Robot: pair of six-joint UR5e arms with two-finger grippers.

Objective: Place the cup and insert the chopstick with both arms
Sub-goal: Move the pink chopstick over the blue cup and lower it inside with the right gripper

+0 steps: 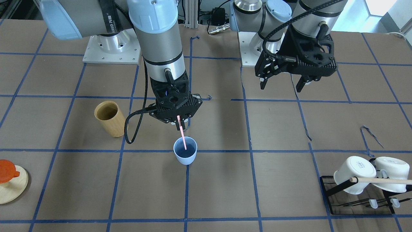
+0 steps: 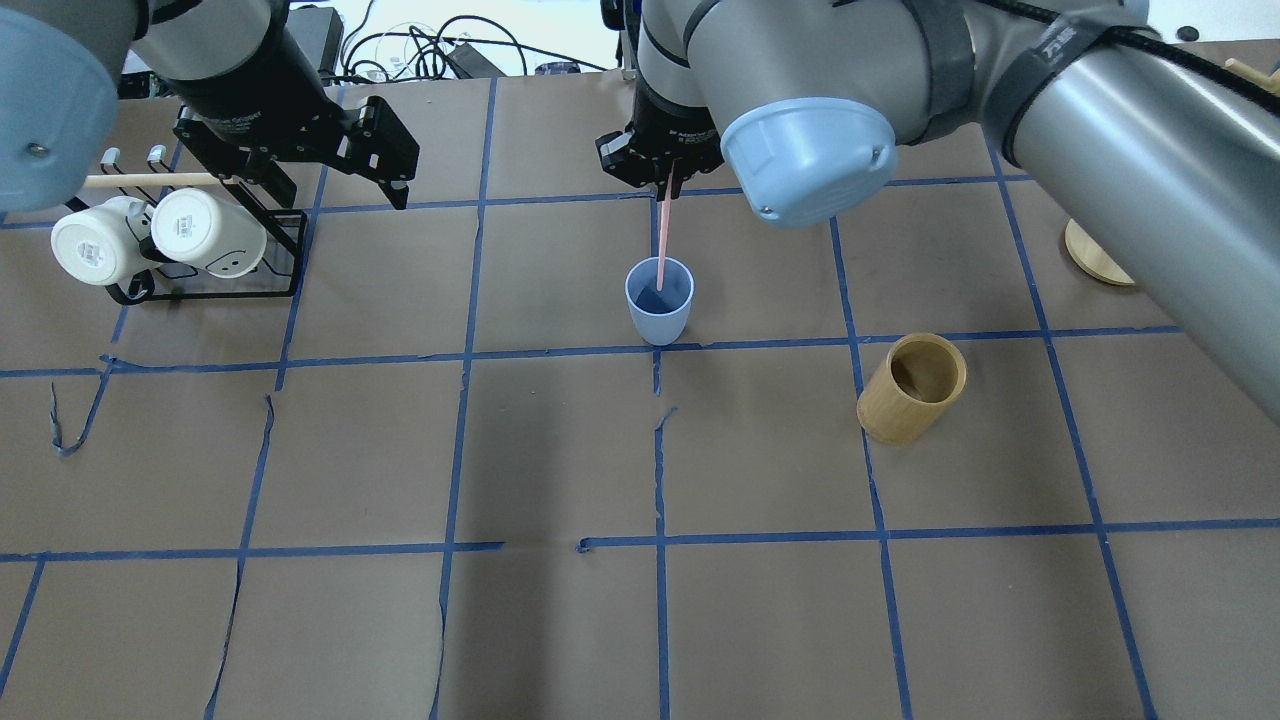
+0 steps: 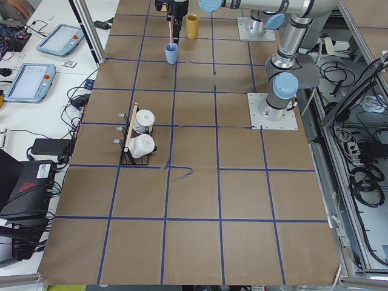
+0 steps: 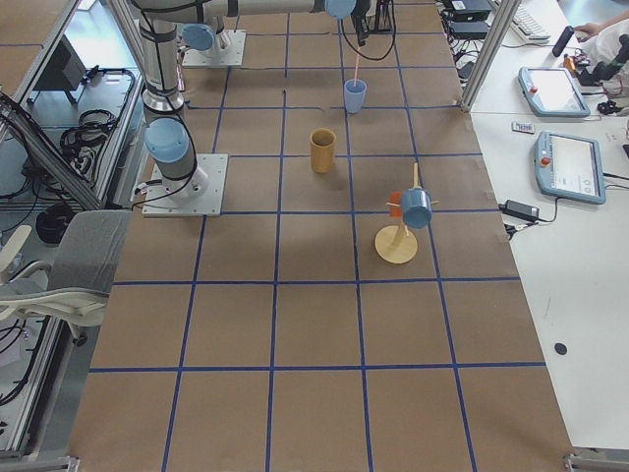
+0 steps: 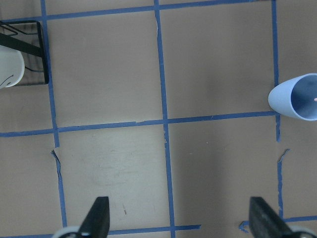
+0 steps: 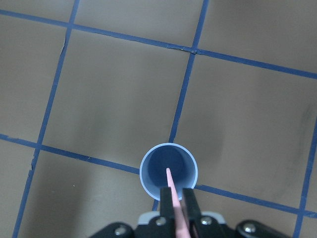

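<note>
Pink chopstick (image 1: 182, 135) hangs near-upright, pinched at its top by our right pincer (image 1: 180, 124), tip in the mouth of the blue cup (image 1: 185, 158) standing straight below on the surface (image 1: 225, 180), while our left pincer (image 1: 281, 86) hangs spread, well aside.

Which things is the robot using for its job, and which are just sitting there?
For the job:
blue cup
pink chopstick
right pincer, gripping it

Just lying about:
bamboo cup
white mugs
mug rack
orange cup
</note>
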